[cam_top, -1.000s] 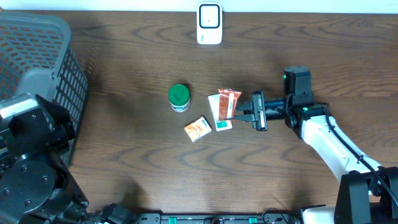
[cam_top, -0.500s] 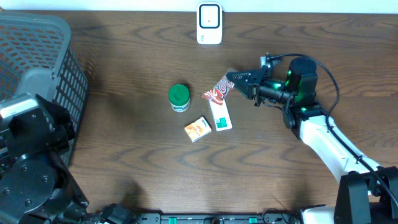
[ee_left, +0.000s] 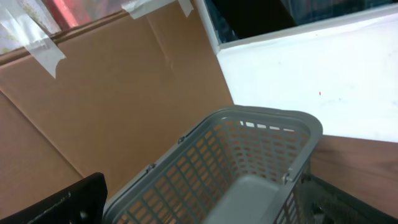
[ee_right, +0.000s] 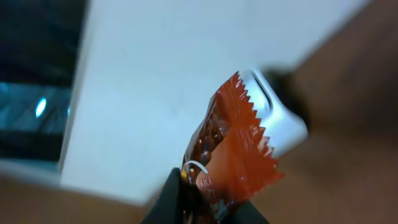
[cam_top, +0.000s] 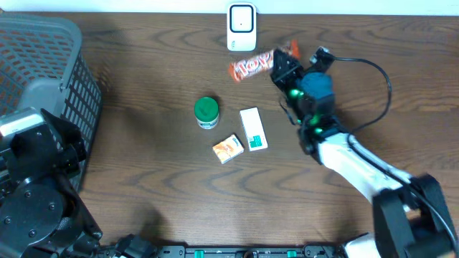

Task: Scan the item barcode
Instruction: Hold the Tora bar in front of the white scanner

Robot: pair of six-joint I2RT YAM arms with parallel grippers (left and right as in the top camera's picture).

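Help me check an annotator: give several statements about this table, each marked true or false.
1. The right end effector grips the red snack packet. True.
2. The packet lies flat on the table. False: it is held up near the white scanner.
3. The green-lidded jar sits inside the basket. False: it stands on the table, apart from the grey basket.
4. The small orange box lies beside the white-and-green box. True.
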